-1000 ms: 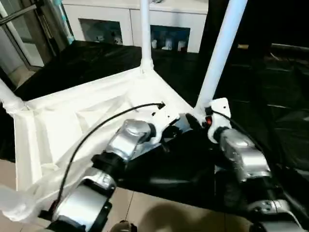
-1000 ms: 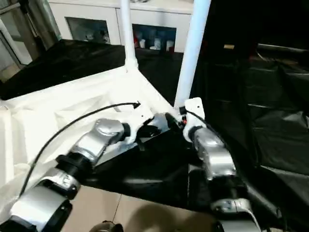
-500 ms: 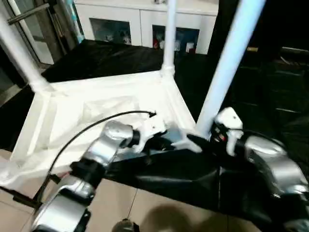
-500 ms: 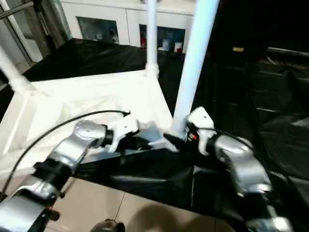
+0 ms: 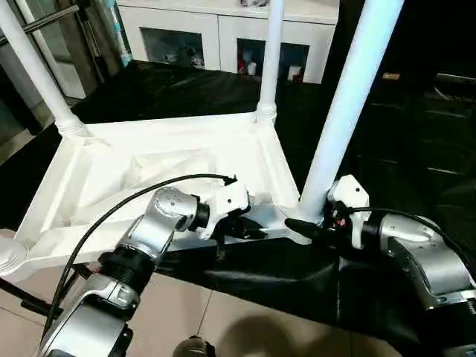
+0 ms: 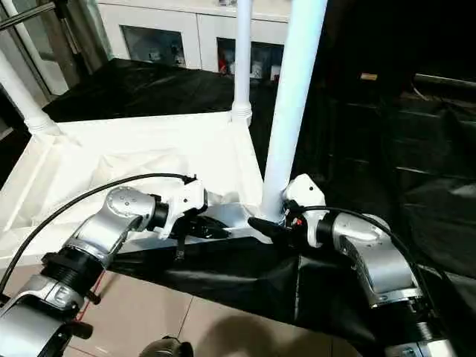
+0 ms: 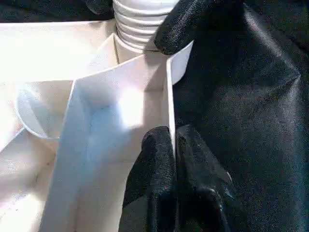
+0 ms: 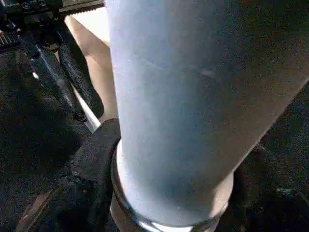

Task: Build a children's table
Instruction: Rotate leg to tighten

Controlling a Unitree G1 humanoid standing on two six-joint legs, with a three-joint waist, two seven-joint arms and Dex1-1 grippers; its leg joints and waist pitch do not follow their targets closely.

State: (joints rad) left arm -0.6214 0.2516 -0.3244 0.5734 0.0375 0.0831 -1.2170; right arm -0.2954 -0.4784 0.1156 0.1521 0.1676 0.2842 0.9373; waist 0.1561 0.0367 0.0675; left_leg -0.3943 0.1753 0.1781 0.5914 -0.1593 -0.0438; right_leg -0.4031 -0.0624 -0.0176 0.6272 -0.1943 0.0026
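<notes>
The children's table lies upside down; its white ribbed top [image 5: 149, 160] rests on black cloth. Four white legs stand up from it: a thick near-right leg [image 5: 346, 97], a far leg, a left leg and a near-left leg. Only the ringed base of the near-left leg is in view. My left gripper [image 7: 175, 145] is shut on the thin near rim wall [image 7: 170, 96] of the top, close to the near-right corner. My right gripper [image 5: 312, 219] holds the threaded base of the near-right leg [image 8: 183, 96], one finger [image 8: 91, 164] pressed against its collar.
A white glass-door cabinet [image 5: 223, 37] stands behind the table. Black cloth [image 5: 416, 149] covers the surface to the right and in front. Tiled floor [image 5: 223, 320] shows below my arms. A black cable [image 5: 134, 197] arcs over my left forearm.
The whole picture has shifted, so the camera has moved. My left gripper stays on the rim and my right gripper stays at the leg's base.
</notes>
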